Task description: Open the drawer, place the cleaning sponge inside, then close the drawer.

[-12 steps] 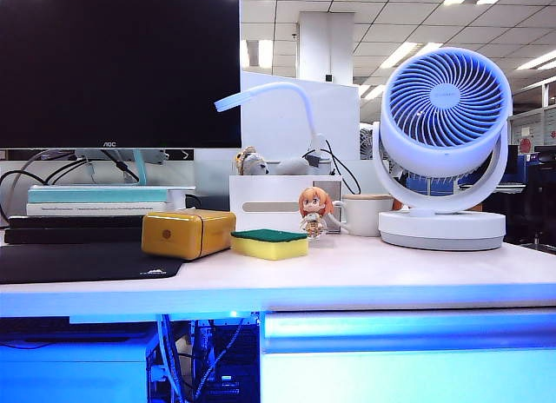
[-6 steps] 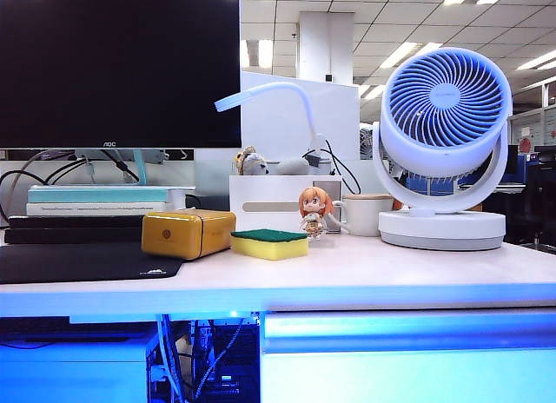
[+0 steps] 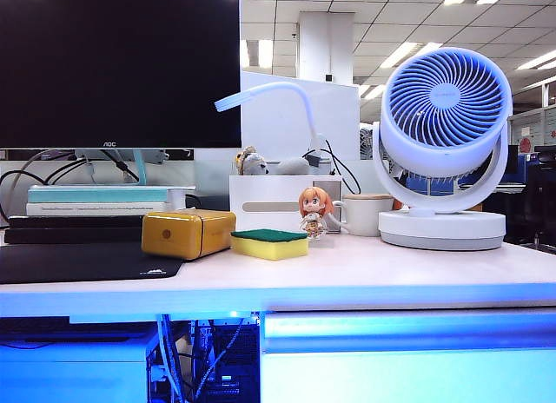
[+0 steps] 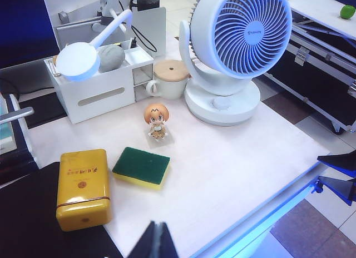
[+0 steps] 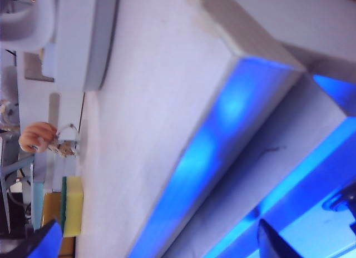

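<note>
The cleaning sponge, a yellow block with a green top, lies flat on the white desk between a golden box and a figurine; it also shows in both wrist views. The drawer under the desk's right half is shut, its blue-lit front flush under the desk edge. My right gripper is open wide and empty, just off the desk's front edge by the drawer; the left wrist view shows it too. My left gripper hovers shut and empty above the desk's front, nearer than the sponge. The exterior view shows neither gripper.
A glossy golden box sits left of the sponge on a black mat. Behind stand a figurine, a mug, a big white fan, a white organiser with a lamp, books and a monitor. Cables hang under the desk's left.
</note>
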